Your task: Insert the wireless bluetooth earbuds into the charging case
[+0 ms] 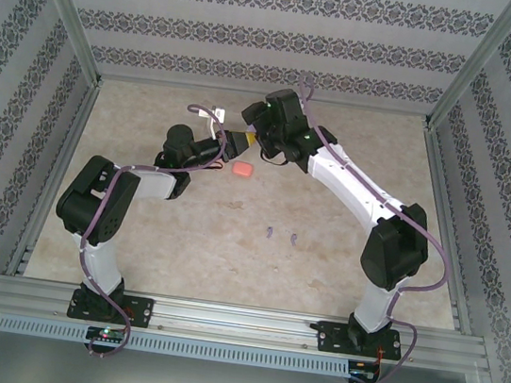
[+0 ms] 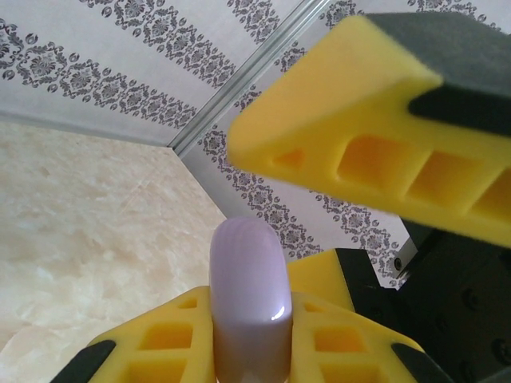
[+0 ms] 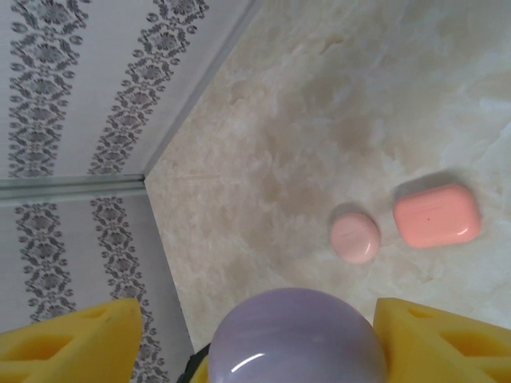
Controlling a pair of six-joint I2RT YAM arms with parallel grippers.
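The left gripper (image 2: pixel 247 351) is pressed shut on the purple case (image 2: pixel 247 271). The right gripper (image 3: pixel 259 355) is spread to either side of that case, one finger clearly off it. Two purple earbuds (image 1: pixel 271 233) lie on the table (image 1: pixel 337 289), apart from the pink case (image 1: pixel 241 169).

No legible text or markings

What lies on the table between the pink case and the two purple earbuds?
Nothing. In the top view, the table is bare marble from the pink case to the purple earbuds.
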